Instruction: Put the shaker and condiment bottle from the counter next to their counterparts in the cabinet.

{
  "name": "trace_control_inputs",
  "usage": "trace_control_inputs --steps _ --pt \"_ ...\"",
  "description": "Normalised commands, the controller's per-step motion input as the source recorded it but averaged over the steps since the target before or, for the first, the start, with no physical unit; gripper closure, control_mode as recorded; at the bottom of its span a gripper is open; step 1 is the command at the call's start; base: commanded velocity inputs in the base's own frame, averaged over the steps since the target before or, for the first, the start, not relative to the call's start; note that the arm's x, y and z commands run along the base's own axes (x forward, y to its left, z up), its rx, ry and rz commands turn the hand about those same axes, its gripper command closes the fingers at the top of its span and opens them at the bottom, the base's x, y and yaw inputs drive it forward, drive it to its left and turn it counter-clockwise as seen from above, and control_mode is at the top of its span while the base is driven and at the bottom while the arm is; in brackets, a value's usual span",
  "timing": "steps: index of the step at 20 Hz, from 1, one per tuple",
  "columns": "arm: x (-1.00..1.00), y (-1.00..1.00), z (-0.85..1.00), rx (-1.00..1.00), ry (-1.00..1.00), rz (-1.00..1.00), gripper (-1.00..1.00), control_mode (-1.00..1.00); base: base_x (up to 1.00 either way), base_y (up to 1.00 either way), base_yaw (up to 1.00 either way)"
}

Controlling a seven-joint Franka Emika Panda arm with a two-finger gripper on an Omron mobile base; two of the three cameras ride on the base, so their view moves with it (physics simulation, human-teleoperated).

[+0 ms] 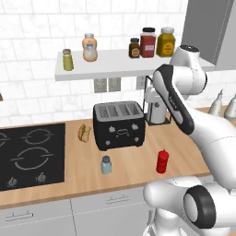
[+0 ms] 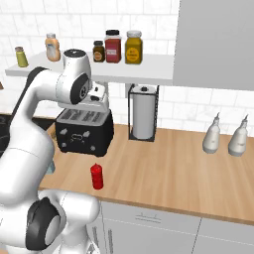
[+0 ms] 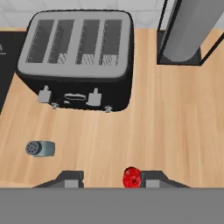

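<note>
Kitchen table (image 3: 183,127): fingers (image 3: 111,178) open, empty, hovering high. Bottle (image 3: 131,177) just inside right tip, shaker (image 3: 40,148) off left. Approach step; next: descend onto bottle.

A bright red condiment bottle (image 1: 162,161) and pale blue-grey shaker (image 1: 106,164) stand on the light-brown wooden counter (image 1: 133,161).

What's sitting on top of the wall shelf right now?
On the cabinet: an olive-green shaker and a peach-orange bottle at the left; a small dark jar, a red jar and a mustard-yellow jar further right. The arm covers the shelf's right end.
</note>
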Motion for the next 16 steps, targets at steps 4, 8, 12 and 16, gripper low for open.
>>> trace_control_inputs --steps 4,8,12,16 --pt "-0.02 0.0 -0.06 -0.01 0.0 0.0 -1.0 -1.0 0.0 0.0 0.0" --pt "-0.14 -0.03 -0.13 0.0 -0.01 0.0 -1.0 -1.0 0.0 0.0 0.0" --pt "-0.4 -0.16 -0.11 0.04 -0.02 0.01 -1.0 -1.0 0.0 0.0 0.0" --pt "-0.5 -0.24 -0.09 0.04 -0.12 0.1 -1.0 -1.0 0.0 0.0 0.0"
